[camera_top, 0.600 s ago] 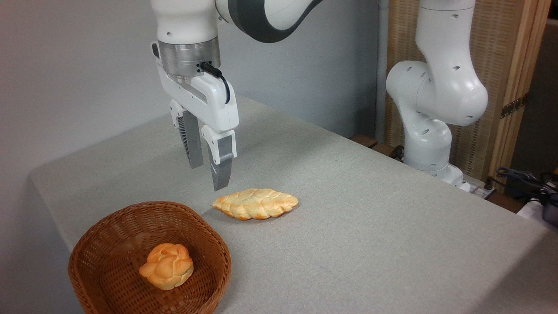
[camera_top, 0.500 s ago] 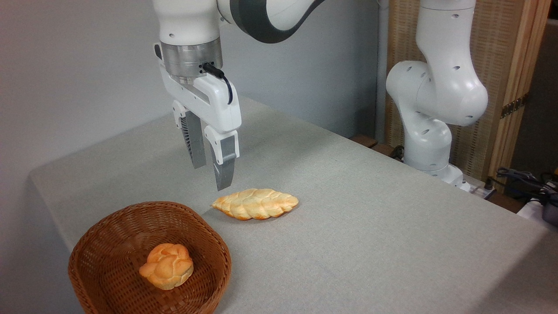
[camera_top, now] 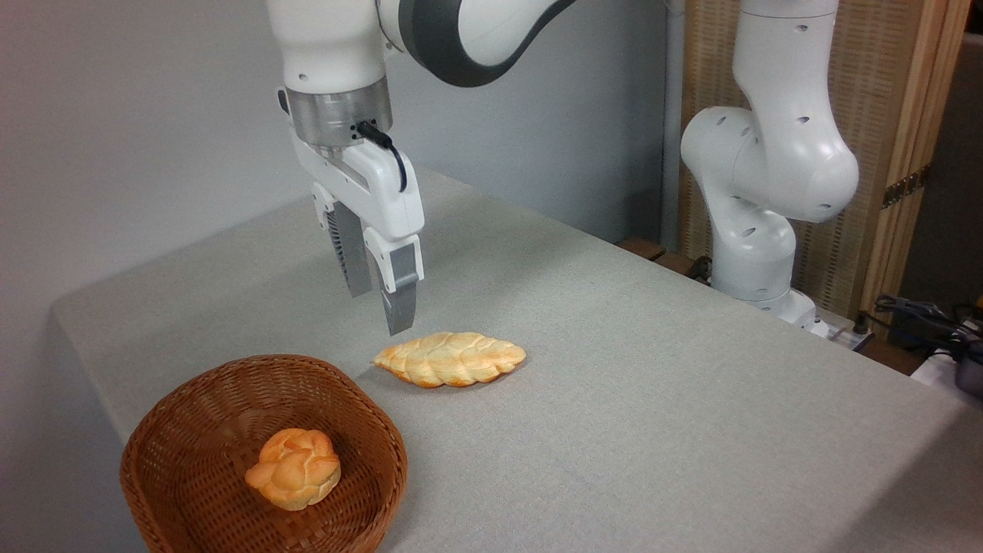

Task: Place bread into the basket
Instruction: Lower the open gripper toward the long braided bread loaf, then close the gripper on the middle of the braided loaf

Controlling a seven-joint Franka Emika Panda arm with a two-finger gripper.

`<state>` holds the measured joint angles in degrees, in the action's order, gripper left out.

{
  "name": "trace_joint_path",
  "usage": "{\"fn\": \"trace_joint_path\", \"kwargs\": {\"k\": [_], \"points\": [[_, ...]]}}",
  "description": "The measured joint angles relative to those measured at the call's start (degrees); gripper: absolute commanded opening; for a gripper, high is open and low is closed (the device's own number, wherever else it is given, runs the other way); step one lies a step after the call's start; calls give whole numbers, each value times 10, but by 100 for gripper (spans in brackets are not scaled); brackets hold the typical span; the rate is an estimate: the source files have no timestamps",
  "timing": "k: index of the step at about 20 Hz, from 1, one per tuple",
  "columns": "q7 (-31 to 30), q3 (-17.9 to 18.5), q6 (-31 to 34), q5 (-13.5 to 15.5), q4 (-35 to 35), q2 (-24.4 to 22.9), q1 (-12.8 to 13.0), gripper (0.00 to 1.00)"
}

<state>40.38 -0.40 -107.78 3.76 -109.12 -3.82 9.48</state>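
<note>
The bread (camera_top: 450, 359), a long flat braided loaf with pointed ends, lies on the grey table just right of the basket. The basket (camera_top: 361, 403) is round brown wicker at the front left. My gripper (camera_top: 380, 313) hangs above and slightly behind the loaf's left end, clear of it. Its two grey fingers (camera_top: 399, 296) point down and stand open with nothing between them. One finger overlaps the other from this angle, so the gap looks narrow.
A small round knotted bun (camera_top: 294, 468) sits inside the basket. My arm's white base (camera_top: 756, 253) stands at the table's far right edge. Cables (camera_top: 925, 316) lie off the table at the right. A grey cloth (camera_top: 653, 399) covers the table.
My gripper has barely moved. The loaf, basket and bun have not moved.
</note>
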Motion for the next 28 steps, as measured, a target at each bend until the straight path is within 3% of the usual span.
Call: {"fn": "trace_joint_path", "kwargs": {"k": [6, 12, 18, 28], "points": [[27, 0, -58, 0, -87, -22, 16, 100], [103, -1, -71, 0, -145, -28, 23, 100], [157, -1, -79, -1, -175, -28, 23, 100], [186, 2, -85, -13, -183, -28, 22, 100]]}}
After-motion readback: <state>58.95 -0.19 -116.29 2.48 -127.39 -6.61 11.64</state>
